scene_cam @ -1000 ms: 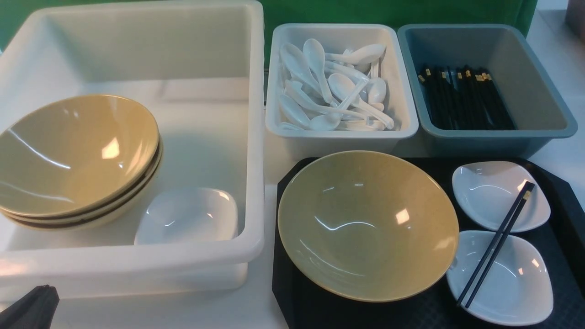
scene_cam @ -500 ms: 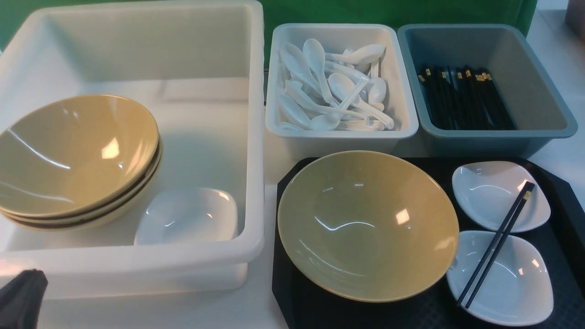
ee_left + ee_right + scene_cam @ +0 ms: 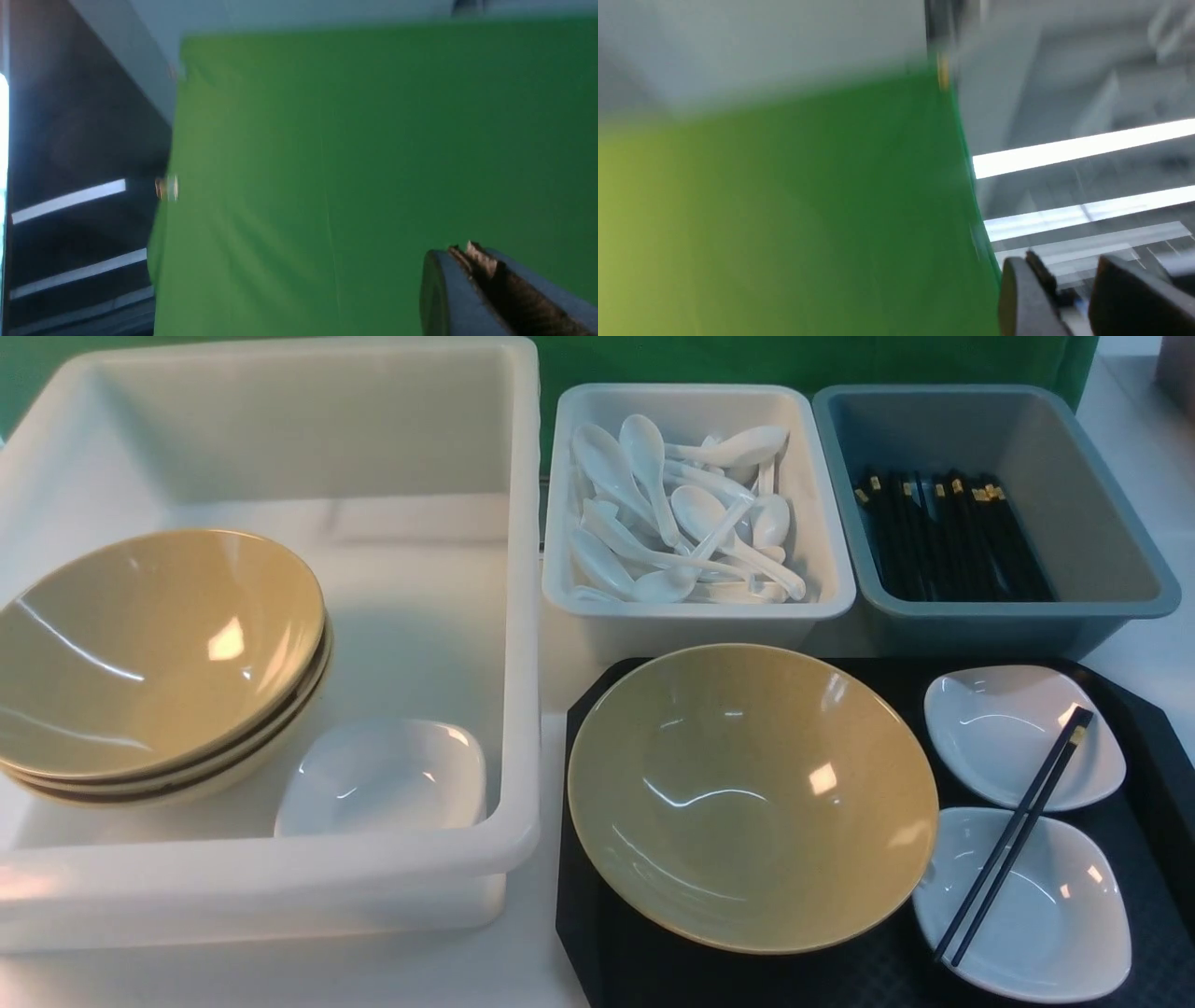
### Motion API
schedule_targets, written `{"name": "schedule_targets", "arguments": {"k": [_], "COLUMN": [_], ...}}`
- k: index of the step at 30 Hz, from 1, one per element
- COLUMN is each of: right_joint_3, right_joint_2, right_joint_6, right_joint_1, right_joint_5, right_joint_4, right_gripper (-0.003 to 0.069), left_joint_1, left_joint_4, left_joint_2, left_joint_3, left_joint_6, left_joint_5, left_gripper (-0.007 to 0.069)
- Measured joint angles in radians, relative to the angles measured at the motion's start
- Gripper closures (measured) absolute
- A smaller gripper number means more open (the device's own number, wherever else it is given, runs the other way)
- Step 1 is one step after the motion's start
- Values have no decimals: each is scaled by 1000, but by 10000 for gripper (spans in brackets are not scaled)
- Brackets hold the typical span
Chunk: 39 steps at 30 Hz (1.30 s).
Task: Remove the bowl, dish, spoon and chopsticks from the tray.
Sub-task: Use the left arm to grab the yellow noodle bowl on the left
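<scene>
My left claw (image 3: 472,255) was shut tight with nothing in it. My right claw (image 3: 1064,270) had its two sides apart and was empty. Both faced a green cloth (image 3: 327,163). The tray (image 3: 616,971) sat at the near right corner of the tabletop (image 3: 373,980). The bowl (image 3: 752,798) stood on the tray's left part. The chopsticks (image 3: 1013,840) lay across the far dish (image 3: 999,728) and the near dish (image 3: 1055,915) on its right part. Spoons (image 3: 681,523) lay in a white tub (image 3: 695,394) by the far edge.

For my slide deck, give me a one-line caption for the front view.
Tan bowl and two white dishes, chopsticks across them, on the black tray.
</scene>
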Motion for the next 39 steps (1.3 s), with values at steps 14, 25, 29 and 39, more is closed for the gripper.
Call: {"name": "schedule_targets", "arguments": {"k": [14, 25, 29, 39], "right_joint_3": [-362, -490, -490, -490], "right_joint_2": [72, 431, 546, 579], "right_joint_6": [-93, -237, -279, -761], "right_joint_1": [0, 0, 0, 54], "right_joint_5": [482, 1031, 1385, 1481], "right_joint_4": [3, -1, 25, 374], "right_gripper": [616, 624, 624, 624], "left_joint_1": [0, 0, 0, -141], "left_joint_4": [38, 1, -238, -831], "left_joint_2": [125, 609, 788, 1157], "left_joint_3": [-491, -790, -875, -1041], "left_joint_6": [-225, -160, 102, 587], "left_joint_5": [446, 1080, 1434, 1748], "left_gripper": [636, 636, 636, 636]}}
